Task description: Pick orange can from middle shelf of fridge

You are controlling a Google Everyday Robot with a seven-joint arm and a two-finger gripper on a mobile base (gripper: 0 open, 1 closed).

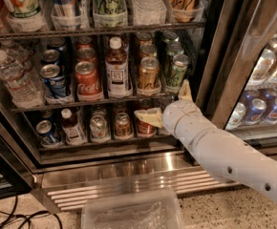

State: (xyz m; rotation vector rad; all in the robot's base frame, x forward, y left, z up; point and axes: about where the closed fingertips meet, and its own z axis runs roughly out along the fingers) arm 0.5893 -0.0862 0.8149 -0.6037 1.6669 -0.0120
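Note:
The orange can [148, 74] stands upright at the front of the middle shelf [57, 104] of the fridge [129, 168]. A brown-label bottle is on its left and a green can [178, 70] on its right. My gripper [166, 103] is open and empty. It sits just below and right of the orange can, at the shelf's front rail. One finger [184, 89] points up beside the green can. The other finger [147, 117] lies in front of the lowest rack's cans. It does not touch the orange can.
A red Coca-Cola can [87, 80], blue cans [54, 79] and water bottles [12, 78] share the middle shelf. Cans and a bottle fill the lowest rack [105, 140]. A clear plastic bin [131, 211] sits on the floor. A second cooler [267, 80] stands at right.

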